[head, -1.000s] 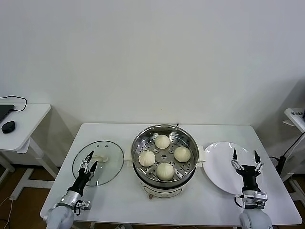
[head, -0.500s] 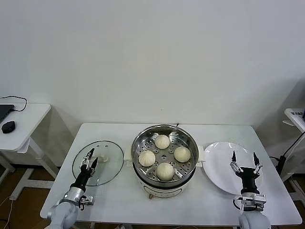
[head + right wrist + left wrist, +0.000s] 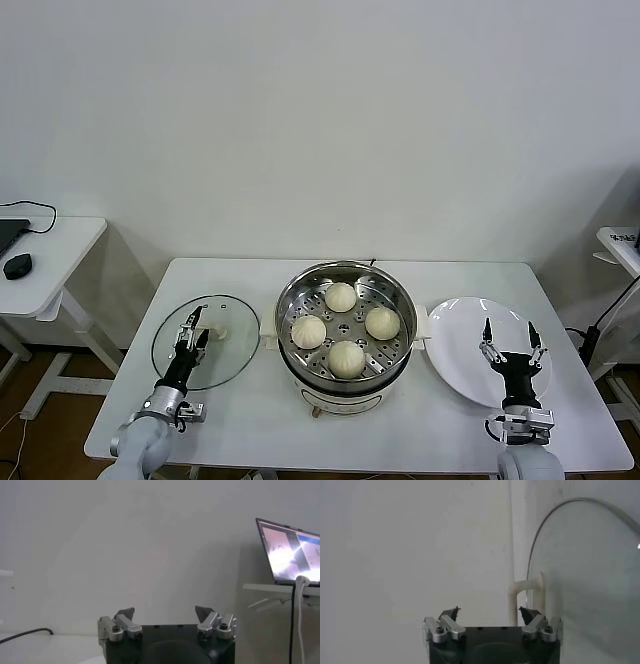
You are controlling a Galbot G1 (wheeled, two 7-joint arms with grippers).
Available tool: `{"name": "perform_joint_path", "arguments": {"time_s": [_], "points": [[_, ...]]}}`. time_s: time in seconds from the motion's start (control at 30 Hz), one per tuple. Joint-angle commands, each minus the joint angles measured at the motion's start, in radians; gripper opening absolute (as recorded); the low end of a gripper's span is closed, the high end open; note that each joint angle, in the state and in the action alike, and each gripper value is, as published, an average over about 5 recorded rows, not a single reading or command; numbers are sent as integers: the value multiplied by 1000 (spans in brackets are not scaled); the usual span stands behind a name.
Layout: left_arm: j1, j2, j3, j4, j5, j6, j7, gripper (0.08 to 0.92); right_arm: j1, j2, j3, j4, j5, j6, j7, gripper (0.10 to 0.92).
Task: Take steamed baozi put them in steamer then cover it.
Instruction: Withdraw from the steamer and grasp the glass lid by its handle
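The steamer stands mid-table with several off-white baozi on its perforated tray. To its left the glass cover lies flat on the table, cream handle up. My left gripper stands open over the cover, just short of the handle. In the left wrist view the cover and its handle sit just beyond the open left gripper. My right gripper stands open over the white plate and holds nothing; the right wrist view shows it with the wall and a laptop beyond.
An empty white plate lies right of the steamer. A side table with a black mouse stands far left. A laptop on a stand and a white cable show at the far right.
My left gripper has crept forward and rightward over the cover toward its handle. My right gripper has hardly moved. Both stay open.
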Motion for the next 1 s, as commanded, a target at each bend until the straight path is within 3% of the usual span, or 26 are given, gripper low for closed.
{"name": "perform_joint_path", "arguments": {"time_s": [0.03, 0.53, 1.0], "points": [[-33, -7, 13, 25, -2, 20, -1, 823, -2, 6, 1, 0, -9, 1, -1, 823], [-59, -2, 19, 55, -4, 27, 23, 811, -1, 9, 5, -1, -12, 0, -1, 823], [-74, 0, 28, 96, -13, 22, 39, 428, -1, 15, 8, 9, -15, 1, 2, 823]]}}
